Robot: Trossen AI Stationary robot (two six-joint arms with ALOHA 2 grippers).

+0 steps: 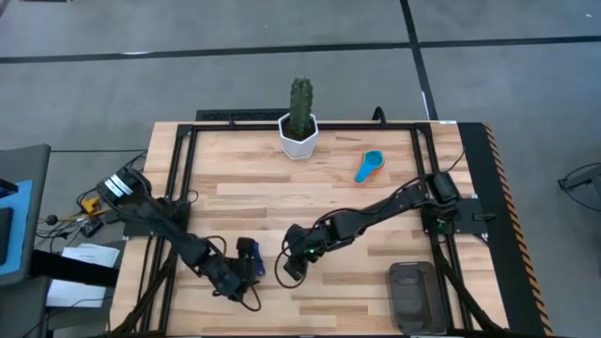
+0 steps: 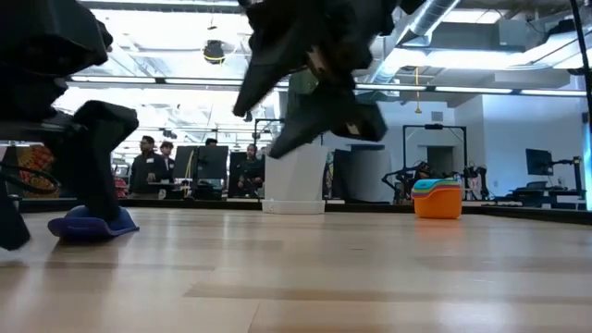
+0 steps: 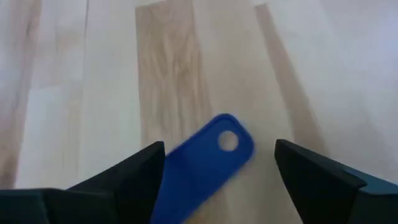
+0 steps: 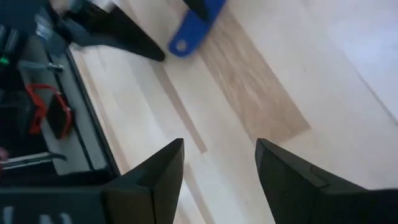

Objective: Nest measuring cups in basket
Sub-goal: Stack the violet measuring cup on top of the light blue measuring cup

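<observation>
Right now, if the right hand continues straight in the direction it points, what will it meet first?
Most likely the table top, short of the blue measuring cup: in the right wrist view its handle lies ahead, past the open right hand, with only bare table between. The left hand stands close beside it; depth is hard to judge.

This is a robotics lab or open workshop hall. A butcher-block wooden table (image 1: 310, 197) sits in a black metal frame (image 1: 188, 141) with hazard striping along one edge, on a grey concrete floor (image 1: 141, 56). At table height, the room behind shows exposed ceiling ducts (image 2: 435, 14), strip lights, monitors (image 2: 538, 162), further robot rigs (image 2: 407, 176), and several people (image 2: 148, 166) standing around workstations. Loose cables and papers (image 1: 84, 263) lie beside the table.
</observation>
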